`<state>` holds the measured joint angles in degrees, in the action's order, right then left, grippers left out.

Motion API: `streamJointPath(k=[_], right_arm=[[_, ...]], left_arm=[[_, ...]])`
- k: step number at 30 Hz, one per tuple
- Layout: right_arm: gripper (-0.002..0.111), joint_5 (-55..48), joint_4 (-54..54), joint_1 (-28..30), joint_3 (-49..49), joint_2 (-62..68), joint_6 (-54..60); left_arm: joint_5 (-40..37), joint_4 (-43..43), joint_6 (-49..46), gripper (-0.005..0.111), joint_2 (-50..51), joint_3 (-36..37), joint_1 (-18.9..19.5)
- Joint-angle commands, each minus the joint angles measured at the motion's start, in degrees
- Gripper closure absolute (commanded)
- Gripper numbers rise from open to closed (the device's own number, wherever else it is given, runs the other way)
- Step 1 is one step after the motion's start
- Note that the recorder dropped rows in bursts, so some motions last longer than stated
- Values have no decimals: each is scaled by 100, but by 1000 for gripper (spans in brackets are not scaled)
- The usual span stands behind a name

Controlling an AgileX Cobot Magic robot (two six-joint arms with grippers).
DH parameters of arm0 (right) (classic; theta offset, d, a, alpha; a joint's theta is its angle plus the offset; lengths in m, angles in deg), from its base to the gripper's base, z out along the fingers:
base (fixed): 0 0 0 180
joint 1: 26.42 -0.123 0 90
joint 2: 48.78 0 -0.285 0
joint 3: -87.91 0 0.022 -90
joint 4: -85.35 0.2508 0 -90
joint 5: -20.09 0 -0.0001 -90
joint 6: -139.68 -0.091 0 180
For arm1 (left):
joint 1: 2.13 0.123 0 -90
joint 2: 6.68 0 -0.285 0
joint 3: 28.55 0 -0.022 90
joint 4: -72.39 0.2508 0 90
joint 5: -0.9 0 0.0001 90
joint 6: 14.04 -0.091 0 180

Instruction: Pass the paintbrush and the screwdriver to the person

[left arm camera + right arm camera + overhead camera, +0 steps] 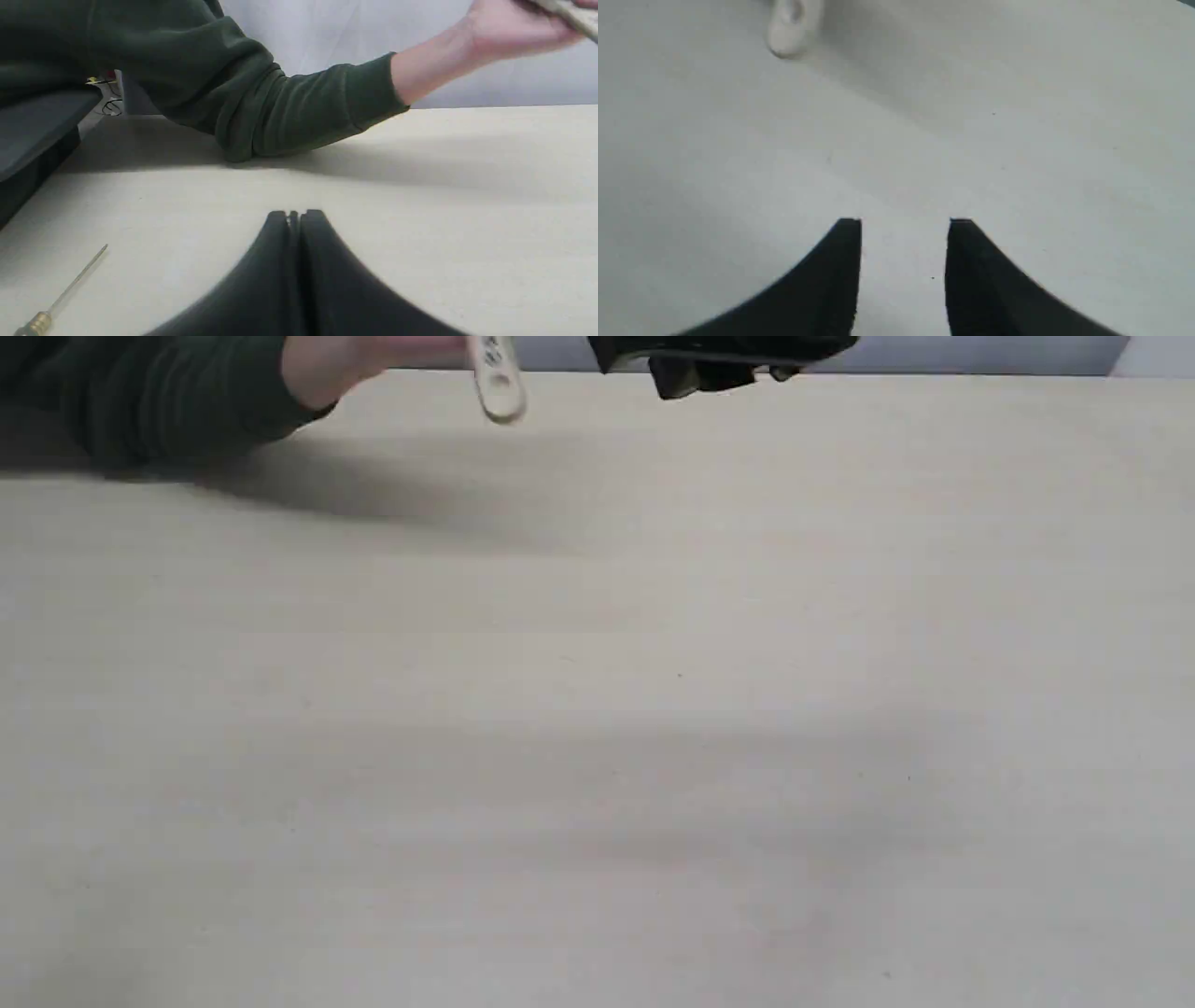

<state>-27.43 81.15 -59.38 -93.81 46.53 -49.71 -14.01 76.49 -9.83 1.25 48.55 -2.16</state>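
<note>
At 11 o'clock the person's hand point(327, 369) holds the paintbrush point(497, 387), so our right end effector point(906, 223) hangs half open, empty. Our left end effector point(295, 215) is closed, empty, near the screwdriver point(65, 294) waiting flat on the tabletop point(467, 210).

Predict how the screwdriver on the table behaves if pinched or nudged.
The screwdriver looks round and slim, so it probably rolls on the flat table if nudged. Its thin metal shaft likely stays stiff but may slip from a pinch; the gold collar end seems a safer grip.

A pale beige table point(597, 709), softly shadowed, meets a plain whitish wall point(327, 32).
</note>
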Motion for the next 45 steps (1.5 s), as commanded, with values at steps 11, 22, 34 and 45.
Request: streamJointPath(k=[11, 22, 34, 45], right_arm=[[104, 948, 553, 14, 2435, -2367, 259], [104, 1680, 978, 14, 4134, -4229, 228], [104, 3077, 1621, 14, 5938, -5738, 228], [104, 4402, 1703, 14, 7237, -6480, 228]], left_arm=[[60, -27, 12, 107, -14, 12, -37], [61, -16, 12, 107, -14, 12, -37], [61, -16, 12, 107, -14, 12, -37], [50, -28, 12, 107, -14, 12, -37]])
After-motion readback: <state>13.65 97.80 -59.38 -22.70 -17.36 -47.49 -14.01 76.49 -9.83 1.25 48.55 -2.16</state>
